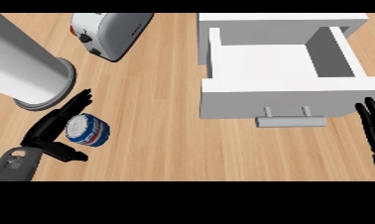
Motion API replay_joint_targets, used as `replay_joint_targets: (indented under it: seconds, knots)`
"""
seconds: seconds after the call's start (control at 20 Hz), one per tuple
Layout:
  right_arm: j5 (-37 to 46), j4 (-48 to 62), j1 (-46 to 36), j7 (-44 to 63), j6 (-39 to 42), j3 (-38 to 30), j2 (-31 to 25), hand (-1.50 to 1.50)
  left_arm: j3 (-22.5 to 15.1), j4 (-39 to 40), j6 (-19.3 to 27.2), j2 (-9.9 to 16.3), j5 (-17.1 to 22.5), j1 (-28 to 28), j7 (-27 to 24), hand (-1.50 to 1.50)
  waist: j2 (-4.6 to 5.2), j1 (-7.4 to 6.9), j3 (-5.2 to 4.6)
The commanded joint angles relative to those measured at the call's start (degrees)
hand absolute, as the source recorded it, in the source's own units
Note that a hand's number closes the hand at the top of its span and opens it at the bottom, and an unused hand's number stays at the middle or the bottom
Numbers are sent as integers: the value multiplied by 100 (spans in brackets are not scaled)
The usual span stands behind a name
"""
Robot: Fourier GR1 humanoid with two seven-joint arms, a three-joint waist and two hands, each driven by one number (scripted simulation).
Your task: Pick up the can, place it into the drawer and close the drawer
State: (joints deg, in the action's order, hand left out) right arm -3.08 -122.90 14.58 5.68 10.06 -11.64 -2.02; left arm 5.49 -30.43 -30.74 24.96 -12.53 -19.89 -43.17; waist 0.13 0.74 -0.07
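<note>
The can (88, 130) stands upright on the desk (161, 119) at the lower left, blue-sided with a pale top, well apart from the open drawer (264, 64) at the upper right. The left hand (53, 130) cups it, fingers straight along its far left side and thumb low at its near side, not closed round it. If the hand lifts before it closes, the can could tip or roll off; that is the likeliest slip. A tall grey cylinder (33, 69) stands just behind the fingers, so a backward swing might knock it, and the toaster (110, 32) sits beyond. The bare wood between can and drawer gives a free path rightward. The drawer's front wall and handle (290, 120) must be cleared from above. The right hand (367, 124) rests open at the right edge, near the handle.
</note>
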Motion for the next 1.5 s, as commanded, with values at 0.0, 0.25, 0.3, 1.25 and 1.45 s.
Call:
replay_joint_targets:
  seconds: [0.0, 0.25, 0.3, 1.25, 1.45]
  knots:
    - [-294, 207, -148, -14, 131, -317, -193, -150, -128, 503, -221, -185, -175, -295, -676, -150, 14, 30, -2]
    - [-283, -181, -90, 328, 107, -162, -129, -150, -108, 430, -621, 50, 7, -262, -687, -150, 1, 1, -1]
    - [-303, -63, -259, 472, 62, -302, -251, -150, -166, 323, -323, -253, -5, -259, -596, -150, -1, -15, 0]
    - [-251, -169, 276, -72, 228, -180, 123, -150, -526, 252, -495, -782, 160, -343, -493, 150, -18, -24, 5]
    - [-275, -144, 155, 28, 194, -316, 29, -150, -652, -58, -879, -718, 290, -95, -371, 150, -22, -68, 7]
